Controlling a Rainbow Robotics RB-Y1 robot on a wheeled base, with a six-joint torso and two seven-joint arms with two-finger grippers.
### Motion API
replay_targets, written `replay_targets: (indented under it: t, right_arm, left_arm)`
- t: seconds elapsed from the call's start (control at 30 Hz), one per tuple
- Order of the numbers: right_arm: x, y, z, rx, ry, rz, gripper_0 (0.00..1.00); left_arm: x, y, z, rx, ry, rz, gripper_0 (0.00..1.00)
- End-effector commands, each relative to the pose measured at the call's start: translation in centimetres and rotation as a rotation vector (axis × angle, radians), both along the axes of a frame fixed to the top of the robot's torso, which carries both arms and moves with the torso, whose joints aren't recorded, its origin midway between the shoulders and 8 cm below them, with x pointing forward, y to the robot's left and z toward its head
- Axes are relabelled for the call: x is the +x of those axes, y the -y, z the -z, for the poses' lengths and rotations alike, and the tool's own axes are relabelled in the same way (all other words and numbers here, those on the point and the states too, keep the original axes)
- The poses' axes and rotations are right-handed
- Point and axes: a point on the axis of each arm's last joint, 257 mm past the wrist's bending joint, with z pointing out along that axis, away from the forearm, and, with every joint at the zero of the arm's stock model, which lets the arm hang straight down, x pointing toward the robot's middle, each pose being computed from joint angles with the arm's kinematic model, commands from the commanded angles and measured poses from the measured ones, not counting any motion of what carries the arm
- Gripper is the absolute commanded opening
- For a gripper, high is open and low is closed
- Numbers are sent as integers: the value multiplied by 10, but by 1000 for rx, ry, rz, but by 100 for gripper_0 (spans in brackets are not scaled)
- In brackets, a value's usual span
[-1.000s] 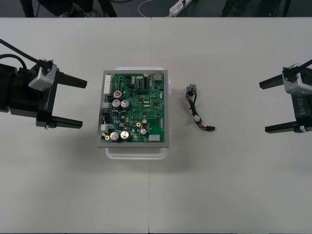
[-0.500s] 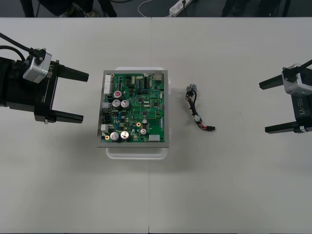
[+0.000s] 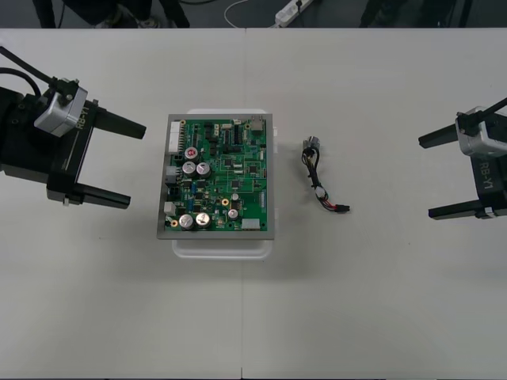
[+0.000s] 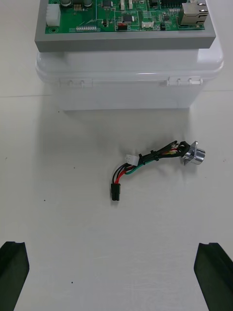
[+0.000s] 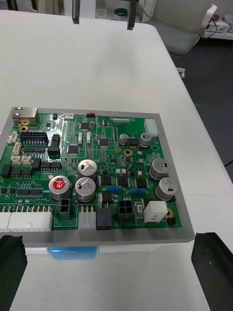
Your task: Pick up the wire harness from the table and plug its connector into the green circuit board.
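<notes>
The green circuit board sits on its white base at the table's middle. The wire harness lies loose on the table just right of the board, its metal socket toward the far side and its black plug nearer. My left gripper hovers open left of the board, fingers wide apart. My right gripper is open at the right side, aimed at the harness. The plug and socket lie ahead of its fingers.
The board's white base stands just beyond the harness. Bare table surrounds the board on every side. The table's far edge and a strip of dark floor with cables run along the top of the front view.
My left gripper has turned slightly beside the board, its wrist shifting toward the far edge. The right gripper has barely moved, and the harness lies where it was.
</notes>
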Motion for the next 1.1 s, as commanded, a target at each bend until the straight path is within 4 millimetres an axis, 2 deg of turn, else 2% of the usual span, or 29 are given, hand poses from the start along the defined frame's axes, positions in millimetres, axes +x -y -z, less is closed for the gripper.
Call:
replay_targets:
  t: [0.03,0.37,0.57,0.8,1.1]
  right_arm:
    - [-9,-6,8,-16,-38,-3,100]
    - [-6,-7,21,-81,-57,6,100]
    - [-2,-11,25,-114,-59,3,100]
    - [12,-9,36,-199,-32,24,100]
    - [24,-8,42,-262,-10,47,100]
  left_arm:
    - [-8,3,-18,58,-1,22,100]
    - [-25,15,-12,111,-30,69,100]
    - [-33,25,-19,114,-78,56,100]
    - [-44,35,-27,119,-129,36,100]
    - [-36,59,-44,79,-76,47,100]
